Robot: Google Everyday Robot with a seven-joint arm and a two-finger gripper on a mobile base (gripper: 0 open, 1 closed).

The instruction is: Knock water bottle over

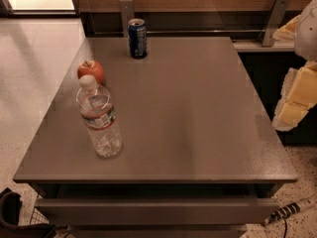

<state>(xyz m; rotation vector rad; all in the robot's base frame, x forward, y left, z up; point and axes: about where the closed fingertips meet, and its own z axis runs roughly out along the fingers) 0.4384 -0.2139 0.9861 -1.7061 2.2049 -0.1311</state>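
The water bottle [99,118] stands upright near the front left of the grey table [198,113]. It is clear ribbed plastic with a white cap and a red, white and green label band. My gripper [296,99], white and yellow, hangs at the right edge of the view, beyond the table's right side. It is far from the bottle and touches nothing on the table.
A red apple [91,71] sits just behind the bottle, close to the left edge. A dark blue soda can [137,38] stands upright at the back. A wooden wall with metal brackets [274,20] runs behind the table. A drawer front [148,209] lies below the front edge.
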